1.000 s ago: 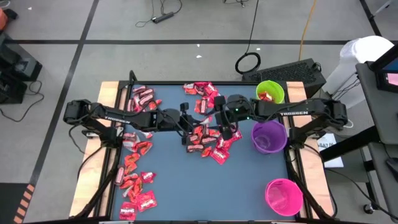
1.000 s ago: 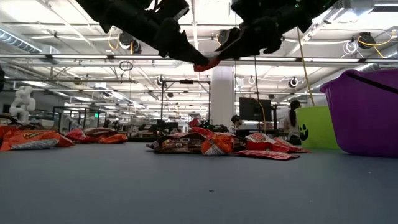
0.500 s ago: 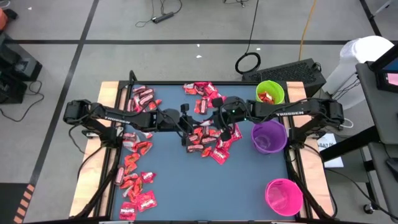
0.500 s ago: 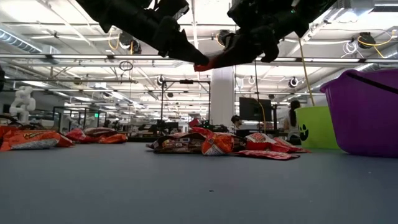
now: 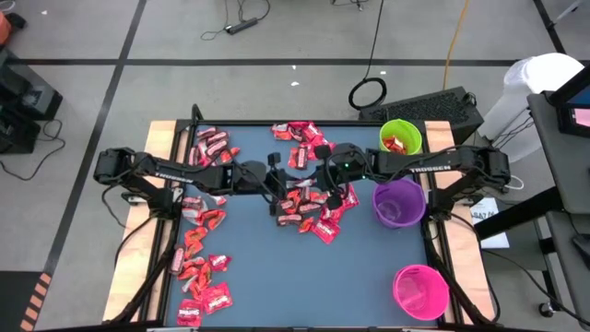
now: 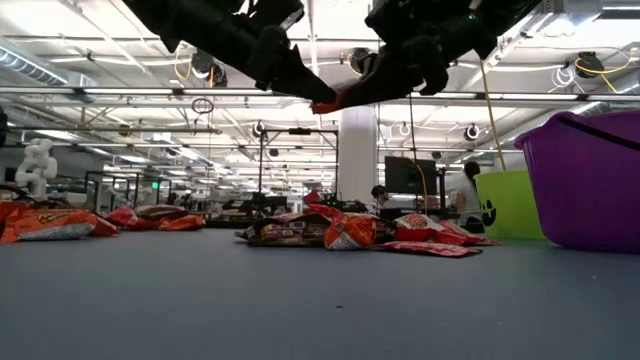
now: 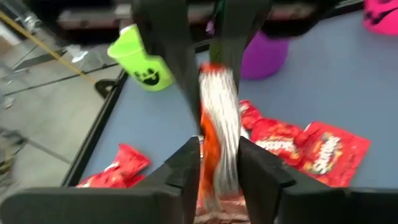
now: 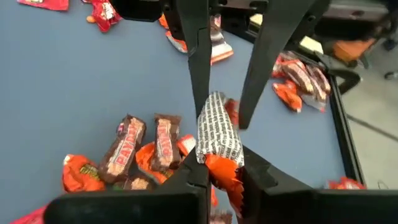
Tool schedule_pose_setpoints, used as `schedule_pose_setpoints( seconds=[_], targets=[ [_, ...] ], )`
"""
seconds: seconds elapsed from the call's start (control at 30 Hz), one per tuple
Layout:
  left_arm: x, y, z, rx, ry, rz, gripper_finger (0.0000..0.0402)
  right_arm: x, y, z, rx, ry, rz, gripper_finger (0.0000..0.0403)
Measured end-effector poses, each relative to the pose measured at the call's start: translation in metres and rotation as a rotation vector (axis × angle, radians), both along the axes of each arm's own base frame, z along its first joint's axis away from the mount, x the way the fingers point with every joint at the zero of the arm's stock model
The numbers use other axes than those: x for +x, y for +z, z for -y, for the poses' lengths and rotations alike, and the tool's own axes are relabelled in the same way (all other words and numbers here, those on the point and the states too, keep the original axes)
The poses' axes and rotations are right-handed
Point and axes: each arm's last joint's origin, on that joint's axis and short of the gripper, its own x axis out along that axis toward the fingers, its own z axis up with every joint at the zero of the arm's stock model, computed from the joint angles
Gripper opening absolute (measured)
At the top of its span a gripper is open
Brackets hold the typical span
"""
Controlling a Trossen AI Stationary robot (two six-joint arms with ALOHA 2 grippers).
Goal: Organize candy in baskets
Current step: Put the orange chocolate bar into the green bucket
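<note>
Both arms [image 5: 175,173] are dark, built of slim jointed links. Each long link carries white lettering along its top face. A small green light shows on the right arm [image 5: 433,168] near the wrist. Each arm ends in two flat, black, tapering fingers [image 8: 198,50]. The bases sit on light wooden side boards.

light: bright, even, from ceiling strip lamps [image 6: 90,70] in the low view | shadows: soft, faint under the arms on the surface [image 5: 369,267] | glare: mild on the candy [image 8: 217,134] wrapper | blur: left wrist view smeared, probably motion; near foreground soft in the low view | distortion: slight at edges
</note>
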Motion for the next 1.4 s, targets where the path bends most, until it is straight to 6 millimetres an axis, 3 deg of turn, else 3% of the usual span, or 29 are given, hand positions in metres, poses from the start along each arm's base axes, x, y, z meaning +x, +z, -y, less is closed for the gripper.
schedule_pose_setpoints(
  seconds=[0.3, 0.6, 0.9, 1.03, 1.4],
  targets=[
    [-0.011, -0.013, -0.012, 0.087, 0.245, -0.163, 0.0123, -0.041, 0.033, 0.012, -0.046, -0.391, -0.021, 0.0032],
    [-0.017, -0.032, -0.016, 0.014, 0.282, -0.267, 0.0123, -0.102, 0.054, 0.041, -0.093, -0.879, -0.078, 0.0033],
    [-0.024, -0.046, -0.017, 0.008, 0.284, -0.245, 0.0123, -0.154, 0.042, 0.081, 0.004, -1.246, -0.283, 0.0033],
    [-0.025, -0.048, -0.019, 0.009, 0.291, -0.253, 0.0123, -0.17, 0.034, 0.093, 0.096, -1.331, -0.374, 0.0033],
    [-0.024, -0.047, -0.02, 0.015, 0.287, -0.238, 0.0123, -0.178, 0.024, 0.11, 0.21, -1.403, -0.418, 0.0044]
  ],
)
